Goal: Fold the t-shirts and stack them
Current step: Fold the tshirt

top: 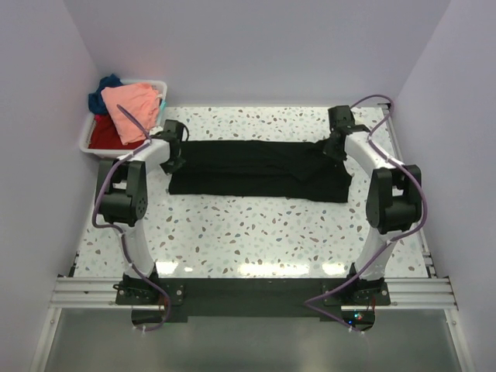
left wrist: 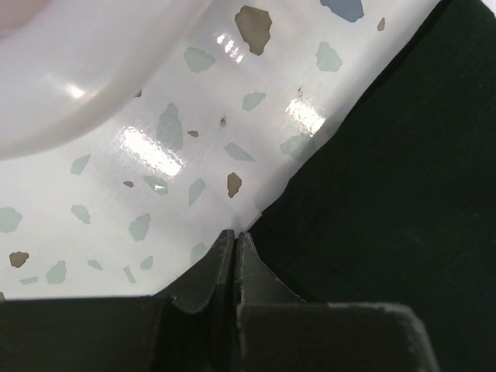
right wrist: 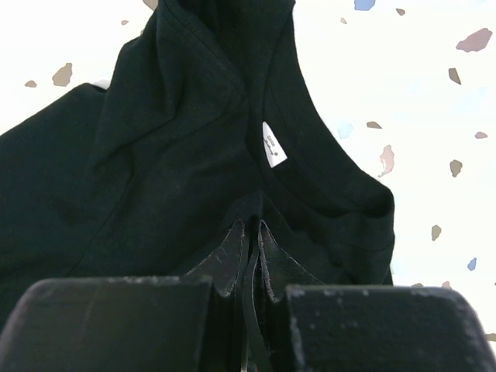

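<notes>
soft black cloth t-shirt (top: 248,167) is being shown spread as a long band across the speckled tabletop's (top: 256,232) far half | left gripper (left wrist: 235,240) is being shown clenched at its left edge, hold on cloth unclear | right gripper (right wrist: 252,229) is being shown clenched on cloth below the white neck label (right wrist: 273,145)

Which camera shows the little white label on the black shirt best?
The right wrist view: the white label sits big and bright inside the collar. The top view shows the whole black t-shirt, but the label is too small to spot there. The left wrist view shows only a plain black edge, no label.
</notes>
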You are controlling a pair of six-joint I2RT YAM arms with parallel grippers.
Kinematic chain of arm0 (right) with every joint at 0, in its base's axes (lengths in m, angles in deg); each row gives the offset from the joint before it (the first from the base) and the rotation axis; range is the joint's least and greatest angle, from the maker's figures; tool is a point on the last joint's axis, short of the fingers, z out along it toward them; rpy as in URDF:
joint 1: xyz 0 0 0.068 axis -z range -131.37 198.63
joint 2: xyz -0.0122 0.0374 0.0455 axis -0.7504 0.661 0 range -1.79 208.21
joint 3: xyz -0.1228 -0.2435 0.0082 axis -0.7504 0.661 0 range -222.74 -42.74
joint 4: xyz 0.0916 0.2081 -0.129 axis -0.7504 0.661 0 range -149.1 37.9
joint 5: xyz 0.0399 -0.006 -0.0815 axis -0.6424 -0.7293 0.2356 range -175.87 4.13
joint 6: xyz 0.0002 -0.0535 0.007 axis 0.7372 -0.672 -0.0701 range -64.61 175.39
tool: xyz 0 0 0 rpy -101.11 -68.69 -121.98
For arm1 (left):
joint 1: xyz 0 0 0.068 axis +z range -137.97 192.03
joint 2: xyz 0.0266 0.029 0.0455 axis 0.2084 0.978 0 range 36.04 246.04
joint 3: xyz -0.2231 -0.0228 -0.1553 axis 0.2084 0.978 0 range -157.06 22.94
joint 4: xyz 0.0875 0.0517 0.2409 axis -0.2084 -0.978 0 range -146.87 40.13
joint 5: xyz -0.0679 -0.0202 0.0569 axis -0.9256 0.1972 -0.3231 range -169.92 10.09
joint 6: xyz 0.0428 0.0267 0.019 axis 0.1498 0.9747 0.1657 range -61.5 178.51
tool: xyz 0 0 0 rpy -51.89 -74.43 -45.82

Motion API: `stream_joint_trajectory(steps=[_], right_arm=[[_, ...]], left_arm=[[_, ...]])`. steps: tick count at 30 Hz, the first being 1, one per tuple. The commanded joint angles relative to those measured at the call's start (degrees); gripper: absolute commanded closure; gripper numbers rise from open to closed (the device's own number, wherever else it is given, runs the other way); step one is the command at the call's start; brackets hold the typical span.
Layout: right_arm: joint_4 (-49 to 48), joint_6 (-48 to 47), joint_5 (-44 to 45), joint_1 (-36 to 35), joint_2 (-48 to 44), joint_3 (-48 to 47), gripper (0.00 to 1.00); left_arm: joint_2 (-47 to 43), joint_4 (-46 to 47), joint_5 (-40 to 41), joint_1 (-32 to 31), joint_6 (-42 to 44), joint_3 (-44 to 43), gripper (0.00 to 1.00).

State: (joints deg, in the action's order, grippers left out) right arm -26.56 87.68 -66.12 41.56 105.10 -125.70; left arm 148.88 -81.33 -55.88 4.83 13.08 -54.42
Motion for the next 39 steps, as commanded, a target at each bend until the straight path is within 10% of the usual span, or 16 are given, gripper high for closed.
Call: stream_joint_trajectory(steps=[1,9,14,20,39], right_arm=[[-1.6,-0.2,0.1,0.5,1.6,-4.0,1.0],[-1.9,0.0,-0.6,0.6,5.6,-7.9,1.0],[-2.2,0.1,-1.6,0.7,8.7,-10.0,1.0],[-4.9,0.9,-2.9,0.8,10.7,-11.7,0.73],[-6.6,-3.7,-6.9,0.6,-0.6,-6.3,0.72]], left_arm=[[0.5,-0.5,3.0,0.4,0.3,-2.5,1.0],[-7.4,4.8,5.3,0.4,0.5,2.5,0.41],[-11.0,5.5,4.4,0.4,1.6,4.0,0.4],[-14.6,7.3,1.9,0.3,2.5,7.7,0.39],[-20.6,12.7,-8.0,-2.1,8.2,17.1,0.4]])
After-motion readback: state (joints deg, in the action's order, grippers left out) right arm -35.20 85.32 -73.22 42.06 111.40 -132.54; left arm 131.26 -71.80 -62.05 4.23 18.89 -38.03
